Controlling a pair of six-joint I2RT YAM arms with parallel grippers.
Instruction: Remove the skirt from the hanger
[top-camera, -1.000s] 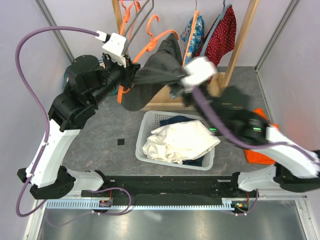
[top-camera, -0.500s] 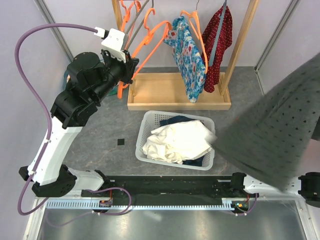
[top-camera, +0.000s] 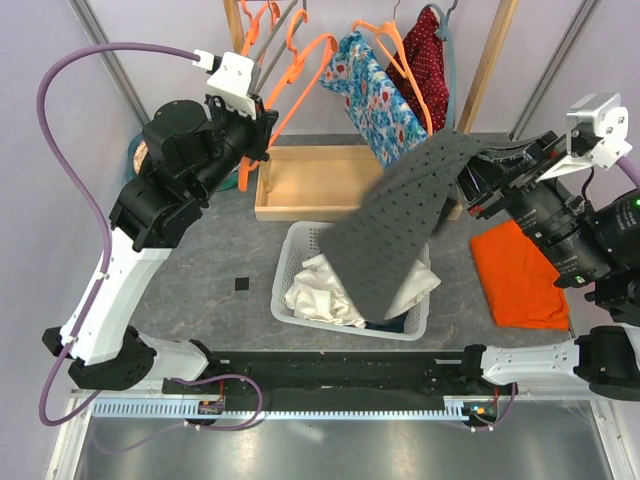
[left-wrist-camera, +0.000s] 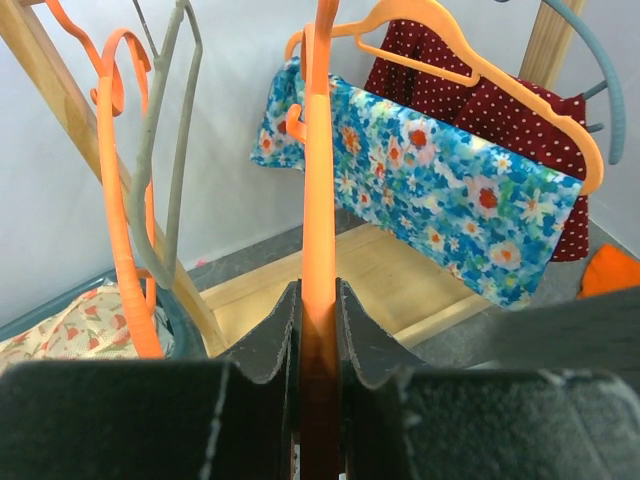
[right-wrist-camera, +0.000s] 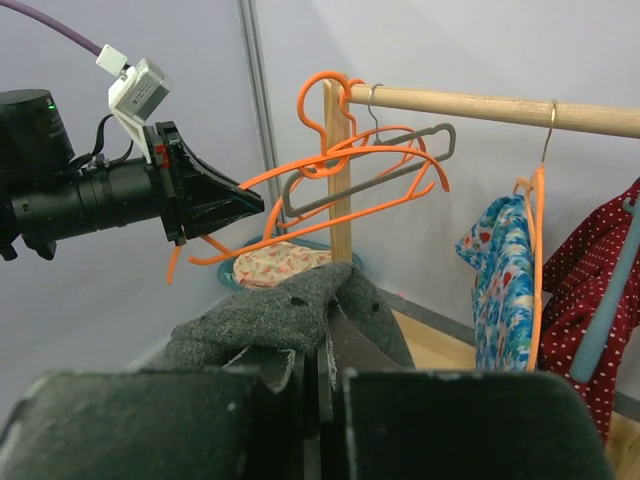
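Note:
The skirt is grey with dark dots and is off the hanger, hanging in the air over the basket. My right gripper is shut on the skirt's upper edge; in the right wrist view the skirt bunches over the closed right gripper. The bare orange hanger sits at the upper left by the rack, with my left gripper shut on its shoulder arm. In the left wrist view the orange hanger runs straight up between the closed jaws of the left gripper.
A white basket of clothes stands mid-table under the skirt. An orange cloth lies at the right. The wooden rack's base tray is behind the basket. A floral garment, a red dotted garment and spare hangers hang from the rail.
The skirt slid off the hanger. My right arm swung it out to the right and now holds it draped over the basket. The left gripper kept the hanger, shifting slightly.

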